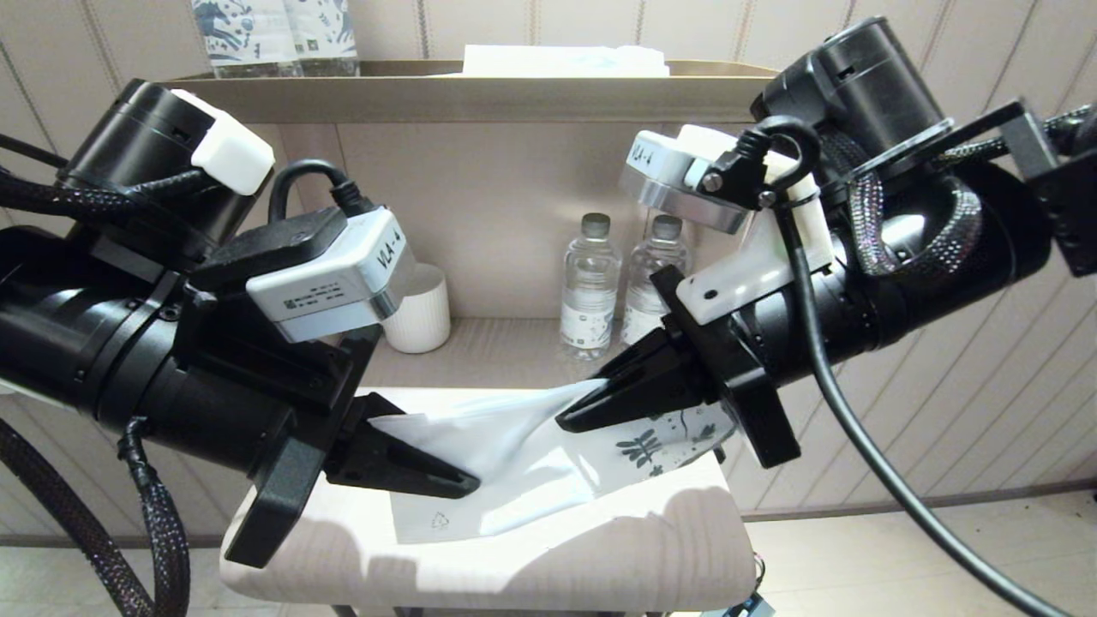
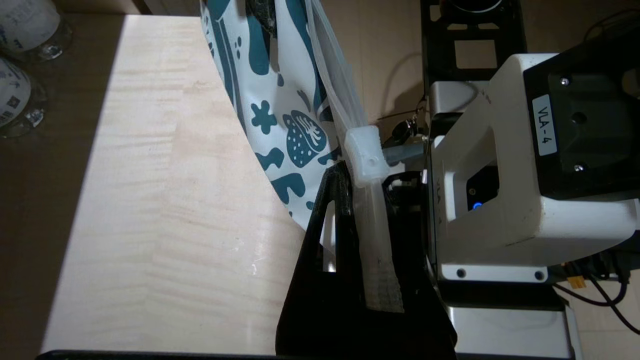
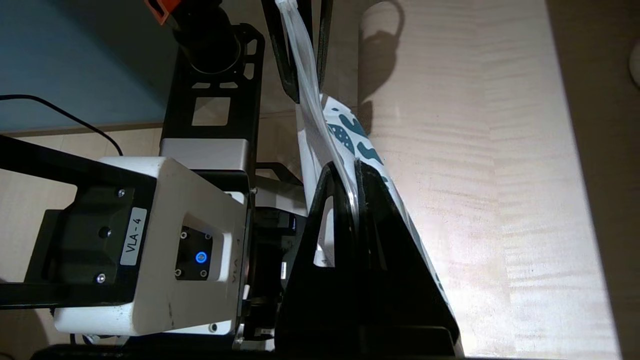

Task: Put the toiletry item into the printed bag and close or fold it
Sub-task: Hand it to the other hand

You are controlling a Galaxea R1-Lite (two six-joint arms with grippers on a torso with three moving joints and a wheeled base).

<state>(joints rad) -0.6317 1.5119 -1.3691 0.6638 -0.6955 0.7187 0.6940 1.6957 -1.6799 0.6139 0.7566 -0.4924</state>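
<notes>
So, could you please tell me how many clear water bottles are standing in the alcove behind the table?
2: one water bottle stands left of the other bottle, side by side right of the white cup. The right arm hides part of that spot, so more could be hidden.

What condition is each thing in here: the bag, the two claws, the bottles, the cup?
Printed bag: lifted off the table, stretched between both grippers.
Left gripper: shut on the bag's zip strip.
Right gripper: shut on the strip's other end.
Water bottles: upright, capped.
White cup: upright.
Toothbrush: not visible.
</notes>
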